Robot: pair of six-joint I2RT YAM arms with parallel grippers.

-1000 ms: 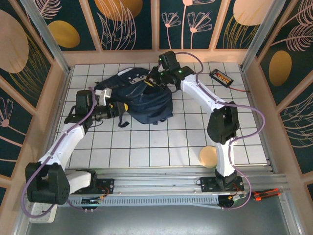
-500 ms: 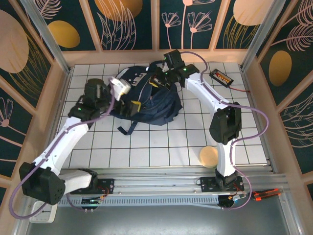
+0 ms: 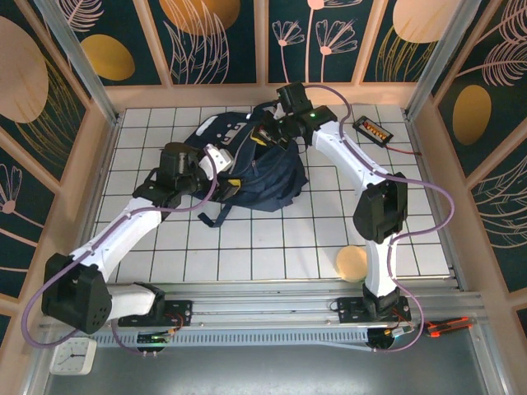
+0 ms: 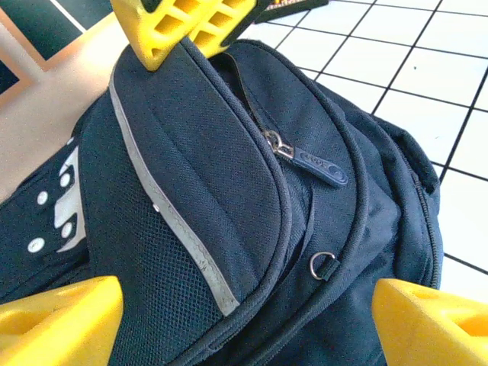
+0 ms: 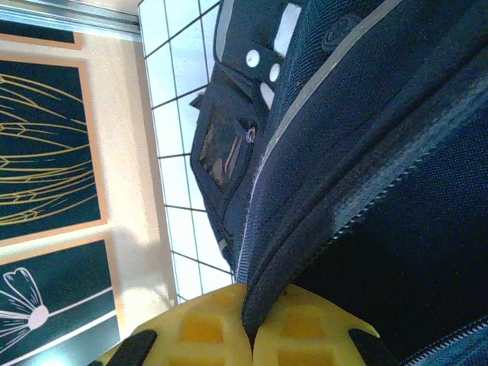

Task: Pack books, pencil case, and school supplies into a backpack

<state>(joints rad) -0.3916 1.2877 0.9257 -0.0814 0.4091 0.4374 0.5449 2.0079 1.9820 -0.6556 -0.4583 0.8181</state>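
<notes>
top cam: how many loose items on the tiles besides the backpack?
2. A round tan disc near the right arm's base, and a black device with orange buttons at the far right. The backpack or arms may hide others.

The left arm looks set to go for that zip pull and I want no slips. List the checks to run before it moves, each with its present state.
1. Right jaws gripping the large navy-blue fabric backpack: ok, a fold of its edge is pinched between the yellow fingers.
2. Left jaws open: ok, they stand wide on either side of the front pocket.
3. Small dark zip pull tab reachable: ok, it lies bare between the left jaws.
4. That zip open or shut: cannot tell.
5. Backpack's bulk resting on the white tiled table: ok.
6. Round tan disc out of the way: ok, apart from the backpack.
</notes>
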